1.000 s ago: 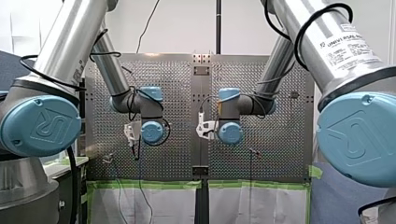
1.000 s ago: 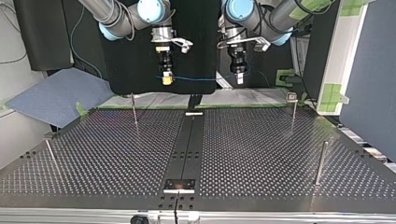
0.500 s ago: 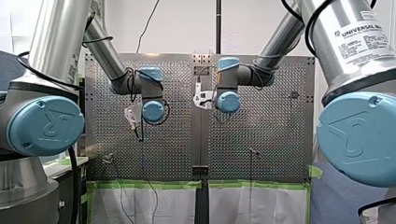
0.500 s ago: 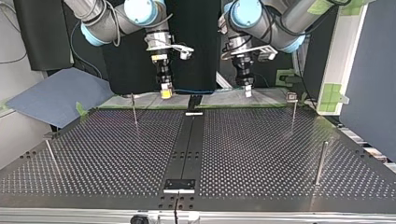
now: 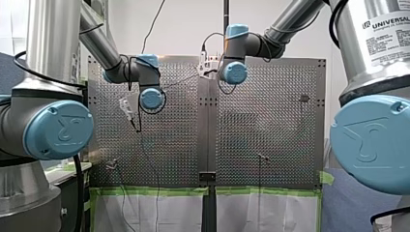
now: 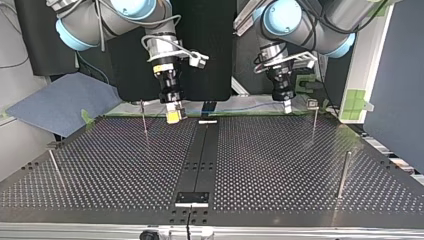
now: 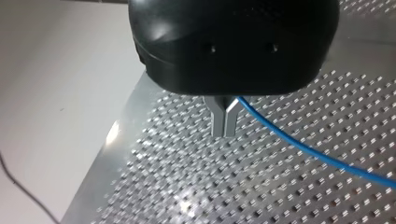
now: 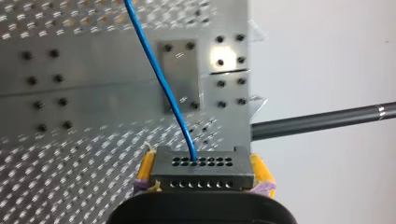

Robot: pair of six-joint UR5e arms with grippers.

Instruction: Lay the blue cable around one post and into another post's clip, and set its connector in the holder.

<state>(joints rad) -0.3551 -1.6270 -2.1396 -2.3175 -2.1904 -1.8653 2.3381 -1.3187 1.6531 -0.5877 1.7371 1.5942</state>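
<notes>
In the right wrist view my right gripper [image 8: 201,181] is shut, its yellow pads clamping a black multi-hole connector [image 8: 201,163]. The blue cable [image 8: 159,79] leaves the connector and runs out in front of the perforated panel. In the left wrist view my left gripper [image 7: 225,123] has its metal fingers shut on the blue cable [image 7: 303,147], which trails off to one side. In the top view my right gripper [image 6: 173,116] hangs at the left over the panel's far edge. My left gripper [image 6: 287,105] is at the right, and the cable [image 6: 250,106] sags faintly between them.
Thin posts stand on the upright panel: one [image 6: 144,119] close to my right gripper, one with a clip on top [image 6: 313,117] beside my left gripper, and two nearer the camera [image 6: 343,174] [image 6: 56,167]. A dark centre strip [image 6: 200,160] carries a small plate [image 6: 192,198].
Both arms came up and forward from beyond the panel's far edge to just above it in the top view, spreading apart. Both grips are unchanged.
</notes>
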